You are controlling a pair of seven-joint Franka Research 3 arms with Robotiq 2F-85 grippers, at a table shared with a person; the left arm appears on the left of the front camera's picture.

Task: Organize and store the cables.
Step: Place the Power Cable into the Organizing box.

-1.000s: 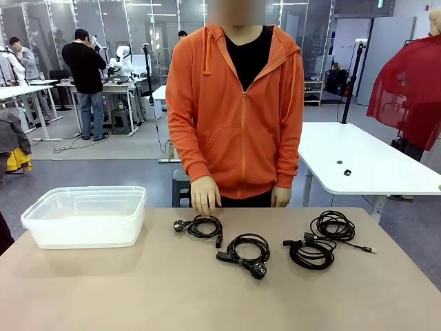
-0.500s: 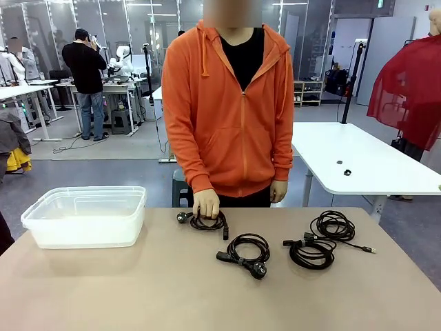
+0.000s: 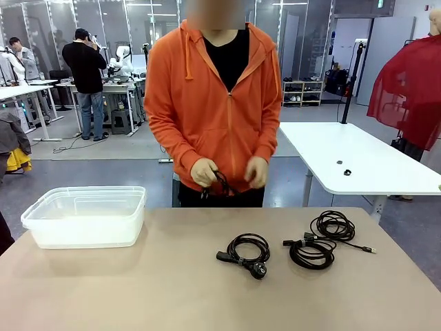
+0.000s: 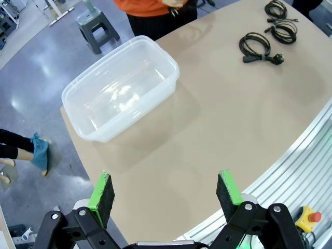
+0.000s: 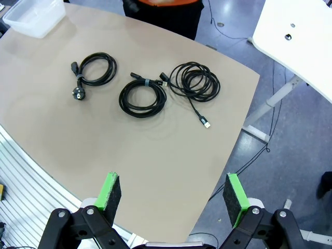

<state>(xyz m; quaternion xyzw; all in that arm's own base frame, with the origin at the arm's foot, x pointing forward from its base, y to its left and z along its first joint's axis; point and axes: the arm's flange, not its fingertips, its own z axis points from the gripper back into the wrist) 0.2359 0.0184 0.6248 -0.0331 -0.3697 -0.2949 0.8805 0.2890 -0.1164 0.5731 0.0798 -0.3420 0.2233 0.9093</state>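
The left gripper (image 4: 165, 192) hangs wide open above the near-left part of the table (image 3: 138, 289), with bare tabletop showing between its green pads. The right gripper (image 5: 171, 194) is spread just as wide and grips nothing, high over the table's near-right corner (its camera looks down on the three cables that lie there).

A clear tub (image 3: 86, 215) sits at the table's left side, near the far edge.

A person (image 3: 213, 103) in an orange hoodie stands at the far edge and holds one cable (image 3: 219, 183) in both hands (image 3: 204, 172) at waist height, off the table. Its black loops are bunched between the fingers.

Three more cables lie on the table. The plug cable (image 3: 247, 252) rests near the middle in a tidy loop, its chunky round plug on the near side. To its right, a little apart, lies the thick coil (image 3: 311, 253). Just behind that, with the ends of the two meeting, lies the thin coil (image 3: 333, 225) in looser loops. A thin tail runs from it toward the right edge and ends in a small connector (image 3: 372, 249). All three lie well apart from the tub.
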